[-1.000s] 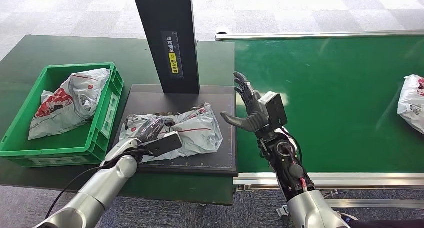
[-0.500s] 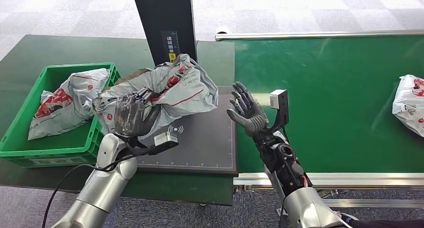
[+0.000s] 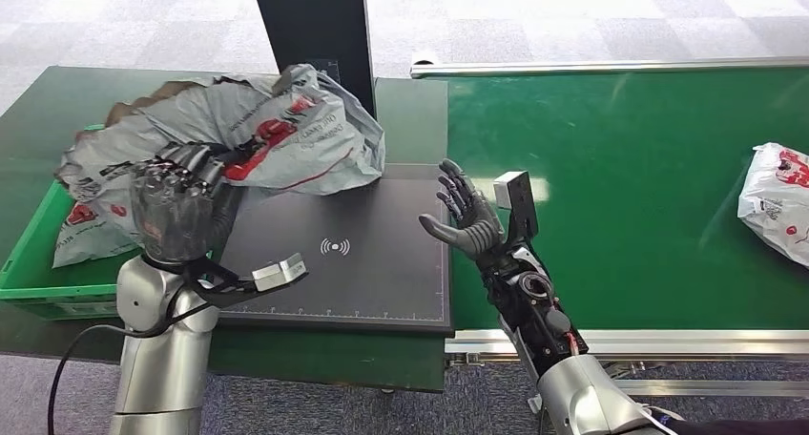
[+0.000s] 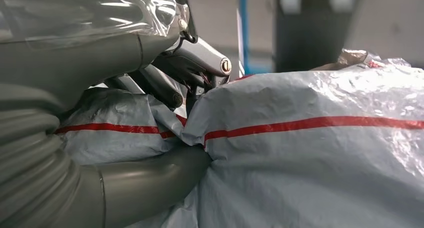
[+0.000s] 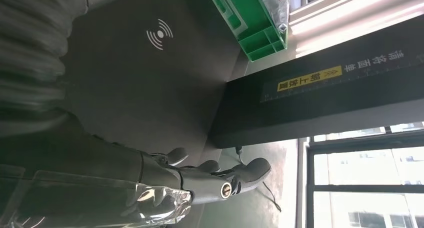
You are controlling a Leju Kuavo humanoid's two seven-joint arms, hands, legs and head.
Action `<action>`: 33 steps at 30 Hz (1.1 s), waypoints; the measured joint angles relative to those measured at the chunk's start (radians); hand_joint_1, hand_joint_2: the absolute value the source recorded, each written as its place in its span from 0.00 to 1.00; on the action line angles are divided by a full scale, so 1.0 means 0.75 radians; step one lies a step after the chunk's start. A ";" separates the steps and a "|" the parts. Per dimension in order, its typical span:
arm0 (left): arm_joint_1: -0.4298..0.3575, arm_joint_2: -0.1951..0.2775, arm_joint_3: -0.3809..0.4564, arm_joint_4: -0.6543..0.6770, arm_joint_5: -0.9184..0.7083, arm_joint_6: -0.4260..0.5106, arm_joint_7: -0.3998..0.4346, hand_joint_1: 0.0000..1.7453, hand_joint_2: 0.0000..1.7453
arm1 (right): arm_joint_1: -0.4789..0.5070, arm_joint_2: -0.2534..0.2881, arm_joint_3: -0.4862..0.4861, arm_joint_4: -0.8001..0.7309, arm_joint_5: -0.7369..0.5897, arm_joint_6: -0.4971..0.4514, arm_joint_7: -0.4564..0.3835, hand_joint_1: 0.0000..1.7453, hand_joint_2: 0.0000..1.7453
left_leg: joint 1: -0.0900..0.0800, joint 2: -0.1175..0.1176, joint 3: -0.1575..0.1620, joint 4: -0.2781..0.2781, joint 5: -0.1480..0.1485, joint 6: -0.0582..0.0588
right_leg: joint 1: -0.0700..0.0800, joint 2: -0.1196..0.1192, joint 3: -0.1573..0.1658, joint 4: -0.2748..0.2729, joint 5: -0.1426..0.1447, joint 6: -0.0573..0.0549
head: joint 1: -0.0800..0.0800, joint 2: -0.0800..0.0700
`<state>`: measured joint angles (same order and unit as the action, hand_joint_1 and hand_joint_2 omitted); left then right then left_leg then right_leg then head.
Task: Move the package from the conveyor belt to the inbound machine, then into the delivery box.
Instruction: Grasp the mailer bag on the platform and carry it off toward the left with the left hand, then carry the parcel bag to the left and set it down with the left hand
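Observation:
A grey plastic package (image 3: 267, 134) with red print hangs in the air over the left part of the black inbound machine pad (image 3: 363, 263) and the green delivery box (image 3: 38, 282). My left hand (image 3: 176, 211) grips it from below; up close, its fingers (image 4: 200, 70) pinch a fold of the package (image 4: 310, 153). My right hand (image 3: 467, 220) stands open and empty at the pad's right edge, beside the green conveyor belt (image 3: 630, 168). The right hand (image 5: 200, 180) hovers over the pad (image 5: 150, 78).
The box holds another grey package (image 3: 81, 220). A further package (image 3: 777, 192) lies on the belt at the far right. The machine's black post (image 3: 315, 25) rises behind the pad. A metal rail (image 3: 611, 68) borders the belt's far side.
My left hand has lifted the package off the pad and carried it left, up over the box. The package on the belt has drifted left. My right hand has turned slightly.

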<state>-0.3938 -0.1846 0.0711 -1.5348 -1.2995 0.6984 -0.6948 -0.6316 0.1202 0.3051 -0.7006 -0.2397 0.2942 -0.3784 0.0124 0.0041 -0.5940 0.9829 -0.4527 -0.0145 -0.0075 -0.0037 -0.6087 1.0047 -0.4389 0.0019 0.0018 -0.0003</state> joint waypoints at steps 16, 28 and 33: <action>-0.066 0.175 0.310 0.275 -0.283 -0.024 0.938 0.92 1.00 | 0.041 -0.022 0.045 -0.061 0.084 -0.033 -0.023 0.00 1.00 | 0.000 0.001 0.002 0.000 0.001 0.000 | 0.001 0.001 0.000 0.000 0.000 -0.001 | 0.000 0.000; -0.379 0.498 0.261 1.036 -0.335 -0.380 1.279 0.88 1.00 | 0.020 0.007 0.066 -0.047 0.147 0.018 -0.048 0.00 1.00 | 0.001 0.003 0.001 0.000 0.001 -0.001 | 0.001 0.002 0.000 0.001 0.000 -0.001 | 0.000 0.000; -0.452 0.560 0.241 1.199 -0.335 -0.396 1.285 0.88 1.00 | 0.009 0.014 0.077 -0.034 0.148 0.025 -0.051 0.00 1.00 | 0.001 0.002 0.001 0.000 0.001 -0.001 | 0.001 0.002 0.000 0.001 0.000 -0.001 | 0.000 0.000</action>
<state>-0.7331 0.2353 0.2515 -0.6355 -1.5508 0.4013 0.2692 -0.6249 0.1305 0.3629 -0.7262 -0.1286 0.3128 -0.4167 0.0128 0.0059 -0.5933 0.9826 -0.4523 -0.0150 -0.0068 -0.0022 -0.6091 1.0051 -0.4390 0.0014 0.0019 -0.0003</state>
